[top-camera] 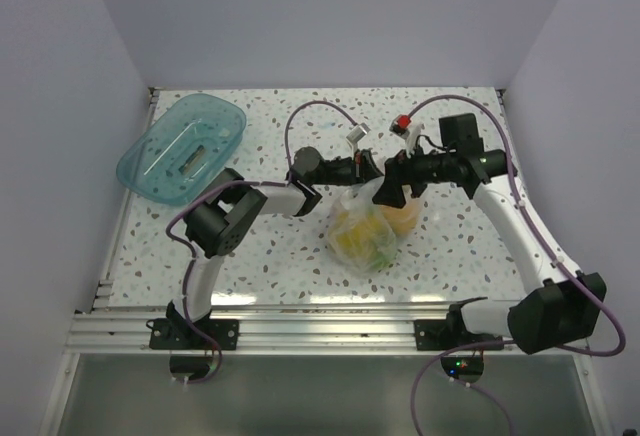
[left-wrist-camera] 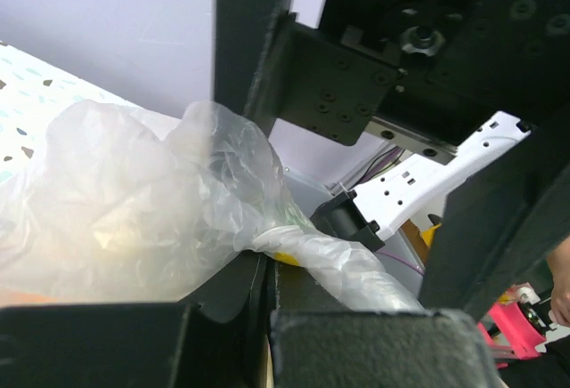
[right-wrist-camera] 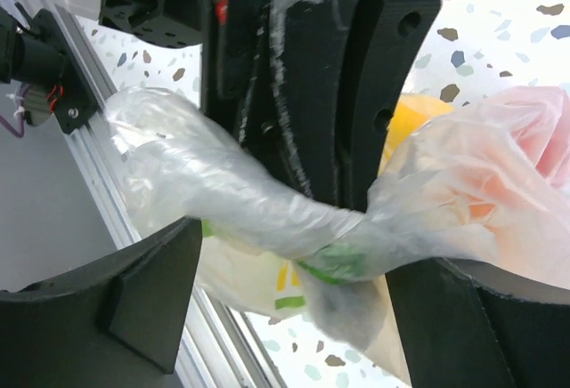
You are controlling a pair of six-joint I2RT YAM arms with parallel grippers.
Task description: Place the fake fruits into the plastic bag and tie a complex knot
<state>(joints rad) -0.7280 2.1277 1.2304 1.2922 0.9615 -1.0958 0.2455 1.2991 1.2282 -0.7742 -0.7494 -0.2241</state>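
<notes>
top external view: the speckled table [top-camera: 470, 256] is carrying the teal tray [top-camera: 140, 171] at its far left corner, and no fruit is showing in it. the plastic bag [top-camera: 365, 224] is sitting mid-table, well apart from the tray, bulging with the fake fruits [top-camera: 352, 238]; yellow, orange and green are showing through the film, so loading is judged complete. tying is judged under way, not finished: the bag's neck [right-wrist-camera: 258, 206] is lying twisted into a rope, and no closed knot is showing. the left gripper [top-camera: 368, 168] is pinching that neck, jaws together on the plastic. the right gripper [right-wrist-camera: 312, 303] is straddling it, jaws standing apart, not gripping.
</notes>
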